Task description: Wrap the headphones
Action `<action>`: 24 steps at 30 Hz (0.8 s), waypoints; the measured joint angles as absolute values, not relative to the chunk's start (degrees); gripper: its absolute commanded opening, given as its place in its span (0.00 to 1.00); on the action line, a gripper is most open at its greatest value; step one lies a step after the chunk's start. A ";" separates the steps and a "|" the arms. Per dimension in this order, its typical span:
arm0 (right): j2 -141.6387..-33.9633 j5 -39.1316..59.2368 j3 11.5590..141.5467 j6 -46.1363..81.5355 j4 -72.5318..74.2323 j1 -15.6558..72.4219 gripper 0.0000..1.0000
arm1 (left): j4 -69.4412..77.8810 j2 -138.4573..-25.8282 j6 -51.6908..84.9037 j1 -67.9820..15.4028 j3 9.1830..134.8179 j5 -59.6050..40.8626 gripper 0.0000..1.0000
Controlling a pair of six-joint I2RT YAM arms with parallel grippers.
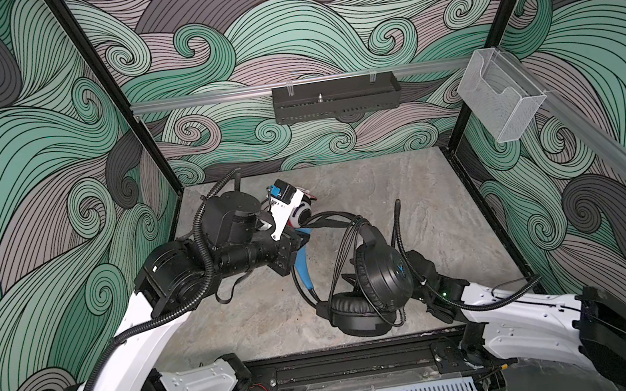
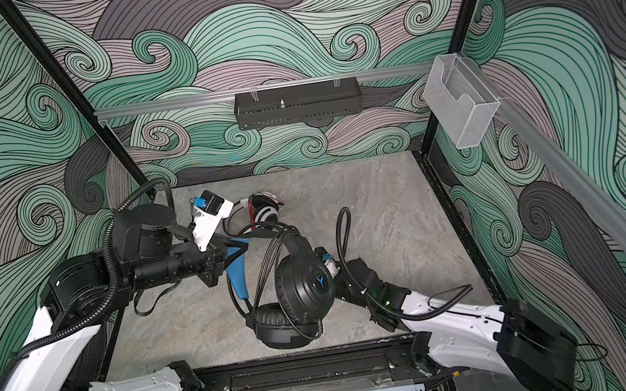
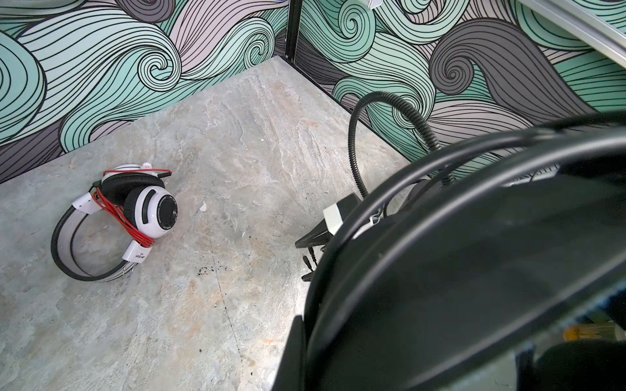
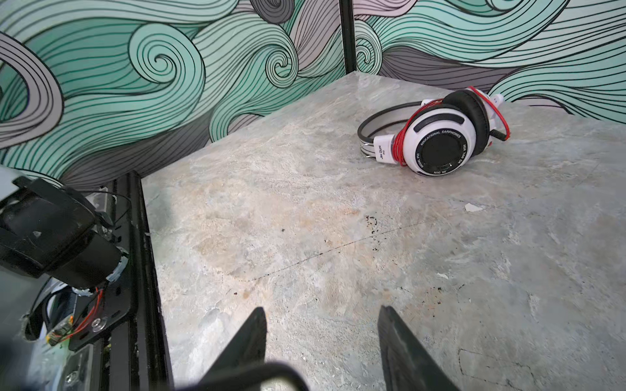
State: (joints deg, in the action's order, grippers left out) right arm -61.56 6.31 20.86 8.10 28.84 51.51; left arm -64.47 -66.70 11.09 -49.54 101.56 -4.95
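Note:
The black headphones (image 1: 382,274) (image 2: 304,286) hang above the table, one ear cup upright over the other. Their black cord (image 1: 352,241) is looped over the headband. My left gripper (image 1: 303,238) (image 2: 245,246) is shut on the blue-padded headband, which fills the lower right of the left wrist view (image 3: 474,270). The white headphones (image 1: 301,213) (image 2: 265,210) (image 3: 149,210) (image 4: 440,142) lie at the back with red cord wound around them. My right gripper (image 4: 321,321) is open over bare table with nothing between its fingers. In both top views the black ear cup hides it.
A black tray (image 1: 337,102) hangs on the back rail. A clear plastic holder (image 1: 500,97) is fixed to the right wall. A black rail (image 1: 349,363) runs along the table's front edge. Patterned walls close in three sides.

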 measured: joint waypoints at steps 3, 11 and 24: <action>-63.42 6.92 20.86 8.82 30.02 51.31 0.39 | -64.23 -66.70 11.40 -49.50 101.56 -4.95 0.00; -62.30 7.16 20.10 9.32 30.72 50.81 0.21 | -63.46 -66.70 13.34 -47.68 101.56 -4.40 0.00; -53.67 4.99 15.29 10.50 29.08 50.74 0.00 | -60.82 -66.65 18.09 -44.31 101.56 -3.55 0.00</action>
